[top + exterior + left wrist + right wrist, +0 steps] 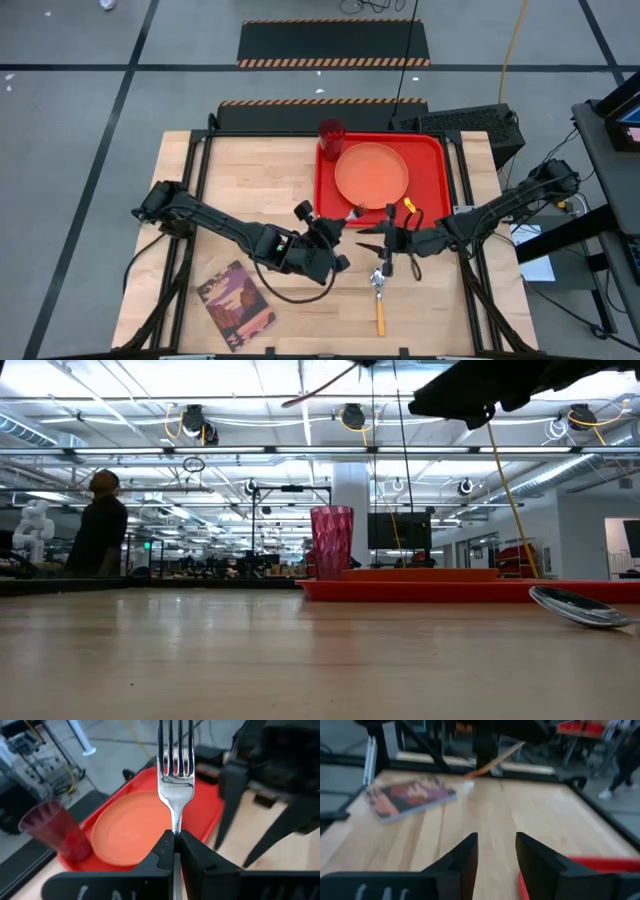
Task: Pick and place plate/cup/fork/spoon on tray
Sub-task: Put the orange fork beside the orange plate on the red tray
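Note:
My left gripper [340,222] is shut on the fork [176,770] above the table, at the near left corner of the red tray [432,205]. The orange plate [371,172] lies on the tray, and the dark red cup [331,135] stands upright on the tray's far left corner. The spoon [379,290] lies on the table near the tray's front edge, its bowl toward the tray; its bowl also shows in the low view [580,605]. My right gripper [495,852] is open and empty, above the table just beyond the spoon's bowl. My left gripper pinches the fork's metal neck [175,827], just behind the tines, between its two fingers. The fork lies along the fingers and its tines [176,745] stick out ahead toward the tray. The fingers come from the table's left. The fork is lifted clear of the table.
A maroon patterned book [236,298] lies on the table at the near left. Bare wood lies between the book and the spoon. A person [100,525] stands in the room beyond the table.

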Available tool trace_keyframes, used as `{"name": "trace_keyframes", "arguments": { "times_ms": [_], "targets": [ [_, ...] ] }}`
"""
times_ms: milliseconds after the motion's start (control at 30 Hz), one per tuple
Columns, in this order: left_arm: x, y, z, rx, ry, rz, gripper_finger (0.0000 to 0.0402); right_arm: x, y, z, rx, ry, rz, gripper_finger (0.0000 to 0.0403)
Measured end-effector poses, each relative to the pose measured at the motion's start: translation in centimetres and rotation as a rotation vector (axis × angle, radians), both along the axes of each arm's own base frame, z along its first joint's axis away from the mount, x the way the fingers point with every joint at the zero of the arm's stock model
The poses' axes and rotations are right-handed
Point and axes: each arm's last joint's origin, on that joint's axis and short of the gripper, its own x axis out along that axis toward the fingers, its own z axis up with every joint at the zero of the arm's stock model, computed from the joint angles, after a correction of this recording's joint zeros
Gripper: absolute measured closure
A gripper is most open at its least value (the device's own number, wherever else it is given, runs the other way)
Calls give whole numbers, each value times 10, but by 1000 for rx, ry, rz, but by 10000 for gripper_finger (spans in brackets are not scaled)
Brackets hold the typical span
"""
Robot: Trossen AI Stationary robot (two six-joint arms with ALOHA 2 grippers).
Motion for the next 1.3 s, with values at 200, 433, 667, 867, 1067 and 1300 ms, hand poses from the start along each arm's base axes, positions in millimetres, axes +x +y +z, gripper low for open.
{"name": "trace_keyframes", "arguments": {
  "times_ms": [200,433,667,867,1067,1300],
  "targets": [
    [5,-11,11,19,-89,-57,380,-4,-1,-3,4,-124,38,245],
    [15,-15,15,44,-155,-124,391,-2,1,5,71,-224,85,198],
    [28,-21,7,73,-187,-184,379,1,3,7,104,-268,87,177],
    [34,-20,3,60,-197,-265,391,3,4,7,89,-282,142,184],
    [35,-19,4,52,-199,-291,376,2,5,11,67,-322,167,233],
    [34,-23,4,64,-186,-348,384,2,5,11,49,-314,179,338]
  ]
}}
